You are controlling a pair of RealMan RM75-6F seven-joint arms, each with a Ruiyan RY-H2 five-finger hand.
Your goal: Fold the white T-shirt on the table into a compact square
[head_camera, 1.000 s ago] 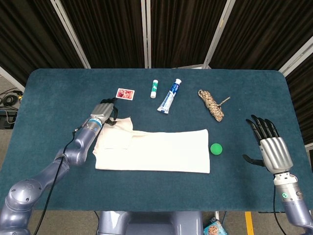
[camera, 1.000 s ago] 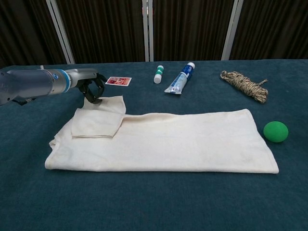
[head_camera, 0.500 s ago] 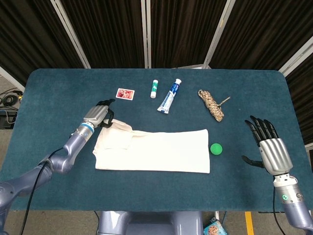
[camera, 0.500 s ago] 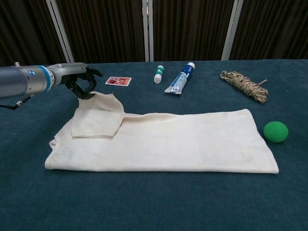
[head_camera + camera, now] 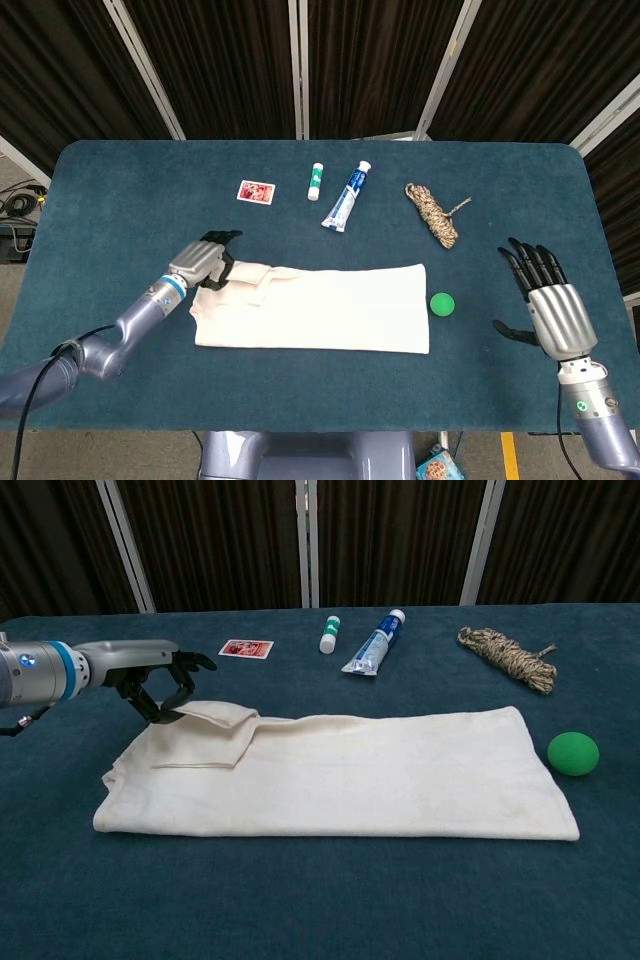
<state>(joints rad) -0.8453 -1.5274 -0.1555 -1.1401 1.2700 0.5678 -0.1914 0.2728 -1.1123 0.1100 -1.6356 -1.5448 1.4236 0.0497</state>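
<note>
Head view: left hand [image 5: 160,683] pinches the shirt [image 5: 340,775] sleeve; shirt's length stretches toward the splayed, empty right hand [image 5: 550,300].

The dark blue table [image 5: 120,200] carries the folded white T-shirt [image 5: 330,310] near its front, with a green ball [image 5: 442,304] just beside the shirt's right end. Along the back lie a playing card [image 5: 254,191], a small white tube [image 5: 315,180], a blue toothpaste tube [image 5: 347,197] and a coiled rope [image 5: 432,213].

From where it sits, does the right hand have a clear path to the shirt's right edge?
Probably yes. The right hand is open beyond the T-shirt, with only the green ball near that edge; it could pass in front of it.
</note>
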